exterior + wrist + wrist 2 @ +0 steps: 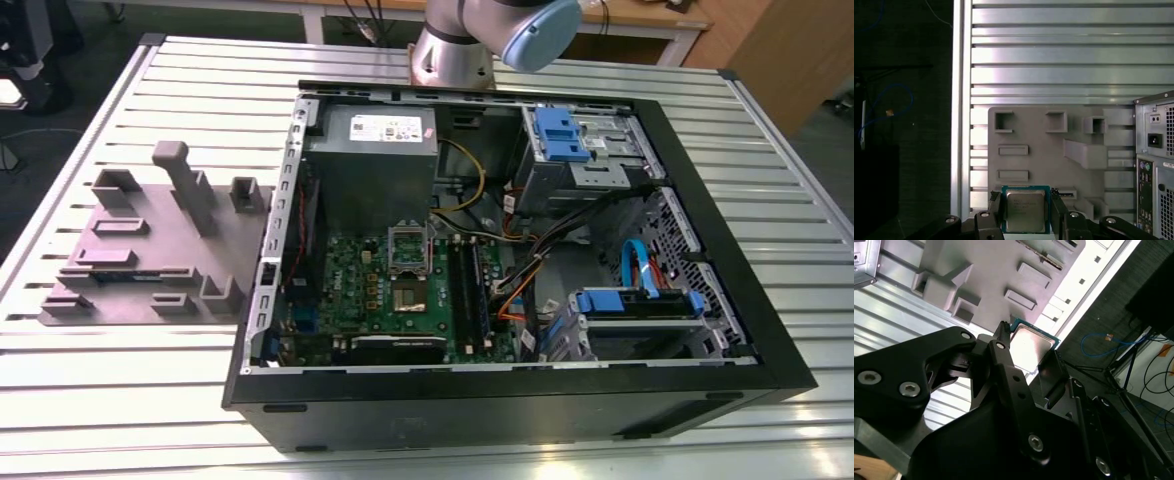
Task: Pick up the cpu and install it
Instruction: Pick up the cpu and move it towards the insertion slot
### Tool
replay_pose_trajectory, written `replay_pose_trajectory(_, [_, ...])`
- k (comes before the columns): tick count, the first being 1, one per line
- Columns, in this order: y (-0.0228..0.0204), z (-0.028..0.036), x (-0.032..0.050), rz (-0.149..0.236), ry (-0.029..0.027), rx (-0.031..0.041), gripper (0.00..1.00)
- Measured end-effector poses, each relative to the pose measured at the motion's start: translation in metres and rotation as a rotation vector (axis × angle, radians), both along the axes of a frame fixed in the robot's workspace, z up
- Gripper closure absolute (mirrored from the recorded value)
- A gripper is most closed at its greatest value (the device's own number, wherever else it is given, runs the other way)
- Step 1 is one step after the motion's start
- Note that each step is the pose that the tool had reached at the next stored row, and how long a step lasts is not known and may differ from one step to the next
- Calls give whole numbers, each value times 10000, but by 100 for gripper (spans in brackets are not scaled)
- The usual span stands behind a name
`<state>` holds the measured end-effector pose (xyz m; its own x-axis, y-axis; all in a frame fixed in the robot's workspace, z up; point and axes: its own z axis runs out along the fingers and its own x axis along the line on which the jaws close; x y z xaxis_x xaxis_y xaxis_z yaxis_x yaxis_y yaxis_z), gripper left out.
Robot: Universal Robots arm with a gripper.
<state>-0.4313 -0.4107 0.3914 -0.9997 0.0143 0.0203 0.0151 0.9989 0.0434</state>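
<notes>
The cpu (1025, 210) is a small square chip with a pale silver top and a green-blue rim. It sits between the two black fingers (995, 209) of my gripper (1025, 214), which is shut on its opposite edges. In both wrist views the chip hangs well above the grey fixture plate (1054, 150). The second wrist view shows the cpu (1030, 345) from the side, clamped in the gripper (1029, 357). In the exterior view the green motherboard (360, 290) lies inside the open computer case (727, 300). Its dark socket recess (407, 243) has a metal frame.
The grey fixture plate (147, 250) with raised blocks lies on the ribbed metal table (561, 80), at the exterior view's left of the case. Inside the case are a grey power supply (374, 150), blue drive bays (567, 135) and loose cables (534, 270). The arm's base (454, 50) stands behind the case.
</notes>
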Motion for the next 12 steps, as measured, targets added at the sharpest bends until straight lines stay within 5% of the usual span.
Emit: replay_pose_trajectory(12, [0, 0, 42, 0, 0, 0, 53])
